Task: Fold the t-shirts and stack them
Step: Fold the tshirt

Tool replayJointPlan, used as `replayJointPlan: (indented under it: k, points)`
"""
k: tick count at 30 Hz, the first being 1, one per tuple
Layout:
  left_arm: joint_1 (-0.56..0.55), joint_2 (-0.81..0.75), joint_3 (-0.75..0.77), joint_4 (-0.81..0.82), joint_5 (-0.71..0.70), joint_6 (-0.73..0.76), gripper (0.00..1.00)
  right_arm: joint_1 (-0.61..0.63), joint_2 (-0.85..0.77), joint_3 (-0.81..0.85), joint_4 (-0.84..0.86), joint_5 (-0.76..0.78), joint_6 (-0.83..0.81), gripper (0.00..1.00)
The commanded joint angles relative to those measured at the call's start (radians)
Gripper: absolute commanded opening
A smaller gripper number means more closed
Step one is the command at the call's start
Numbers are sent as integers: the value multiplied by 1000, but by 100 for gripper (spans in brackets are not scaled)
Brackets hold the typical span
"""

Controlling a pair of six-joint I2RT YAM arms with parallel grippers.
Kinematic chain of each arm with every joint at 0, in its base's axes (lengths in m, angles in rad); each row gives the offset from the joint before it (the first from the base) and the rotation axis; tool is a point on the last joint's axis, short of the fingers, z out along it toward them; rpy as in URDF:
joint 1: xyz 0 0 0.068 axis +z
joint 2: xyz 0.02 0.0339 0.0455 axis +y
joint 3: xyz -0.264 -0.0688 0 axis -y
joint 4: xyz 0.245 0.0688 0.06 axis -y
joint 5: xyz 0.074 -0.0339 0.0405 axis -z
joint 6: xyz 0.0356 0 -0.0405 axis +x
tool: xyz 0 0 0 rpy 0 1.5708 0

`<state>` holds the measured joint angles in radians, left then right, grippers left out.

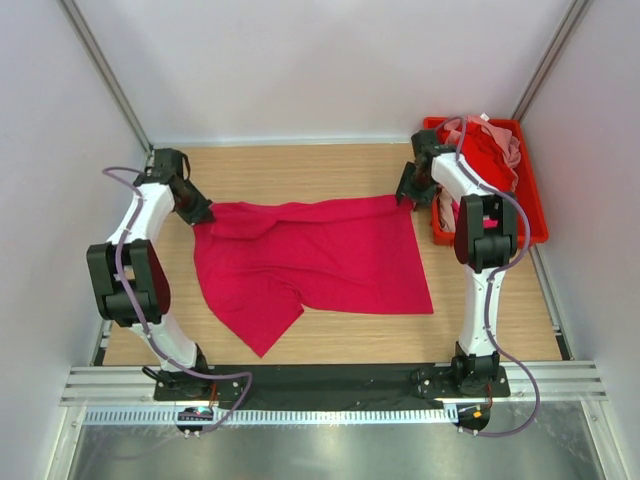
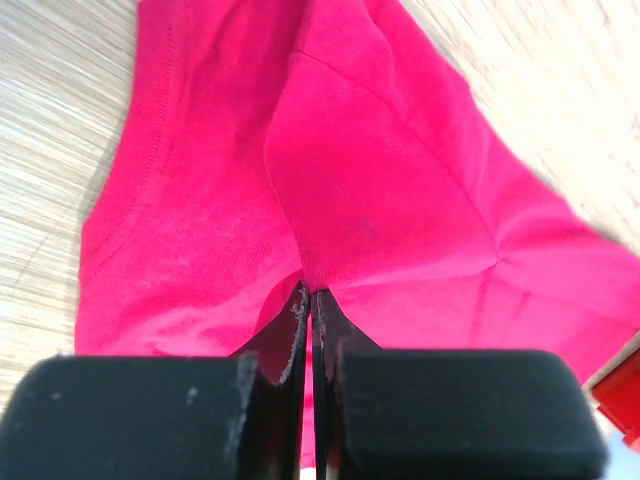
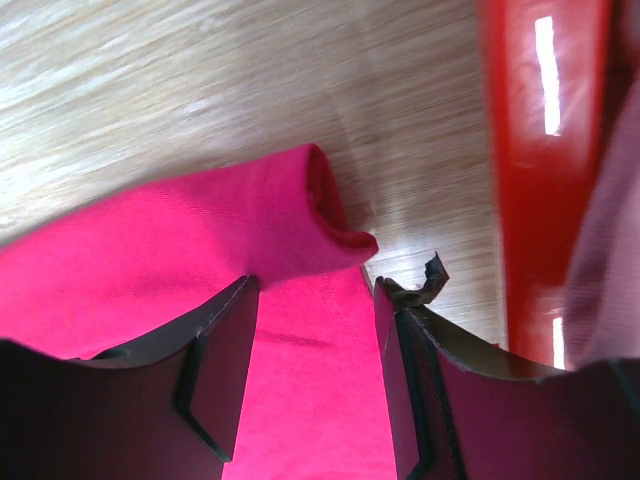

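My left gripper [image 2: 305, 295] is pressed together on a fold of the crimson t-shirt [image 1: 320, 260], which lies spread mid-frame in the top view. My right gripper [image 3: 310, 290] stands spread astride the shirt's upper-right corner, pinching nothing. If I lift now, only 1 corner would rise, and the cloth would drag and bunch. The surface is a wooden table [image 1: 300, 165] inside white walls [image 1: 330, 60]. A red bin [image 1: 536, 215] at upper right holds the other t-shirts [image 1: 492, 150].
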<state>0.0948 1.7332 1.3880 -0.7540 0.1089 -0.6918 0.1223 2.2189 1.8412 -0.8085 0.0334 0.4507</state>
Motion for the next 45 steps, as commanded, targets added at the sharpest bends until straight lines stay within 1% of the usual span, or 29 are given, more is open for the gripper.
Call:
replayJointPlan:
  k: [1,5,7,14,21,24,25,28,29,31,32,33,35,39,40,41,45]
  points:
    - [13,-21,54,-16,-3,-14,0,-3,-35,10,8,11,-10,54]
    - [13,5,71,-24,18,-15,0,-3,-12,38,5,26,-21,48]
    - [13,9,63,-19,31,-17,0,-3,-1,46,12,20,-36,47]
    - [13,22,63,-18,38,-15,0,-6,42,88,11,56,-70,48]
    - [13,32,66,-21,49,-15,0,-16,70,96,26,36,-70,46]
    - [13,34,66,-21,52,-15,0,-21,74,95,40,29,-73,41]
    - [13,35,68,-21,52,-15,0,-21,74,96,40,28,-73,34]
    - [13,32,72,-25,52,-15,0,-21,73,108,32,30,-64,25]
    - [13,31,72,-28,52,-14,0,-21,67,113,29,33,-61,20]
    - [13,23,83,-33,46,-11,0,-21,62,145,-6,43,-55,13]
    - [13,20,88,-36,41,-9,0,-21,61,164,-26,46,-53,7]
    - [13,19,94,-45,34,-8,0,-21,58,180,-61,51,-52,4]
    - [11,9,106,-53,34,-8,0,-21,55,230,-95,45,-40,1]
    - [13,0,120,-68,26,-9,0,-21,71,302,-201,-21,-11,1]
    - [13,0,123,-74,25,-11,0,-21,68,302,-208,-21,-9,1]
    - [13,-6,131,-74,23,-11,0,-21,67,303,-218,-53,-7,1]
    - [13,-21,154,-96,18,-14,0,-21,53,305,-280,-66,-10,1]
